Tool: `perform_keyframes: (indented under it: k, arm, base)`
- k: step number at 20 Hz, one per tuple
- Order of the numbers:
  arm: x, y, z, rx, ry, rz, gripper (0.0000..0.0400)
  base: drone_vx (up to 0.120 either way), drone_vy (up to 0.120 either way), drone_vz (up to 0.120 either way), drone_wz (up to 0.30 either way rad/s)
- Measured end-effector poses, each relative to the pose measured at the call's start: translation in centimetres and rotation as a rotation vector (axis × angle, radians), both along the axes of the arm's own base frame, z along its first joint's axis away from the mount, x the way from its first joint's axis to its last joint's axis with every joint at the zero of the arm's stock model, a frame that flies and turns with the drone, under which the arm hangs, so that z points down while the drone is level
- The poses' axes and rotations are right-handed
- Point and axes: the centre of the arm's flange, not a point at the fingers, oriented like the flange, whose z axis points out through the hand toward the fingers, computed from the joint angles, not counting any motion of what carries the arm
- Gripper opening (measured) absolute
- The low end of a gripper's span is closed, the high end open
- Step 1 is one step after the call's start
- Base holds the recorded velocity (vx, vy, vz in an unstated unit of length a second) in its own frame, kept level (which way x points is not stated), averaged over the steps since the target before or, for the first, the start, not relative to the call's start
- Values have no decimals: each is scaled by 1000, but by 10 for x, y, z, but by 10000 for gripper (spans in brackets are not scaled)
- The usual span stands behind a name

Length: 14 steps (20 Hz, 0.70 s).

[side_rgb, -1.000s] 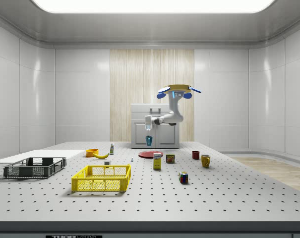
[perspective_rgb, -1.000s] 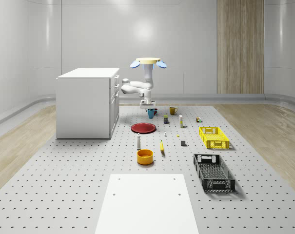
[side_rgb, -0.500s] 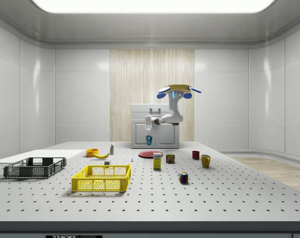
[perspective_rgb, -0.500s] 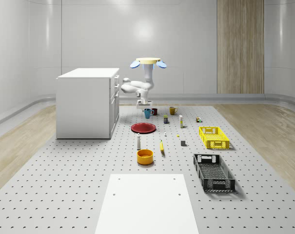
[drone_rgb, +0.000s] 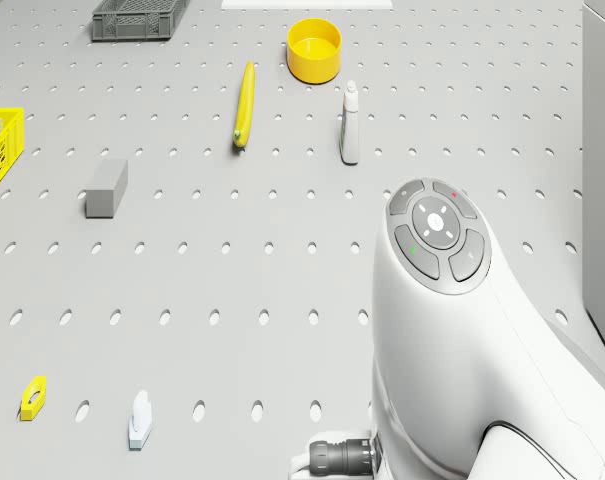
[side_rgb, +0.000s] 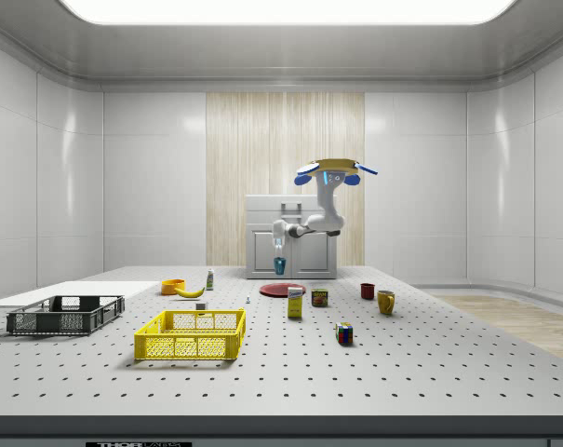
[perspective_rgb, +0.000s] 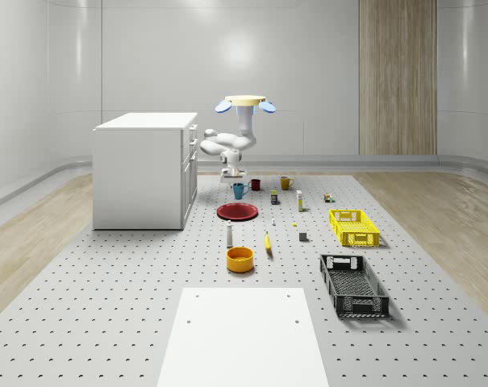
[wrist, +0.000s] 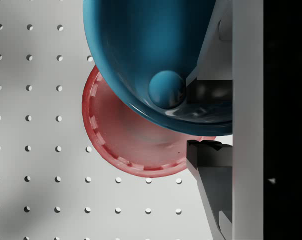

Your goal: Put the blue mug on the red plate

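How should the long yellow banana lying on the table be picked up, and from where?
Probably grip the long yellow banana at its middle, coming straight down from above. It lies flat on the perforated grey table with free space along both sides, so fingers can close across its narrow width.

— The blue mug (wrist: 155, 55) looks glazed and glossy, with highlights on its curve. The red plate (wrist: 136, 145)?

— Smooth, softer sheen. The table (perspective_rgb: 131, 322) is matt grey, perforated like metal.

— And the arm (drone_rgb: 462, 340)?

— Smooth white plastic shell, faintly shiny. The yellow crate (perspective_rgb: 354, 227) looks like plastic lattice.
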Motion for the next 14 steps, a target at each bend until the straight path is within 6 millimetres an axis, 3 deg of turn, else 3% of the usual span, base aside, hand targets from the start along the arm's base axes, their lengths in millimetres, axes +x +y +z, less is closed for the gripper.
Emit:
perform_keyframes:
  k: [7, 14]
  arm:
    - [-19, 5, 14, 0, 0, 9, 100]
    - [-25, 6, 33, 0, 0, 11, 100]
  base:
    - [0, 0, 0, 0]
    - [0, 0, 0, 0]
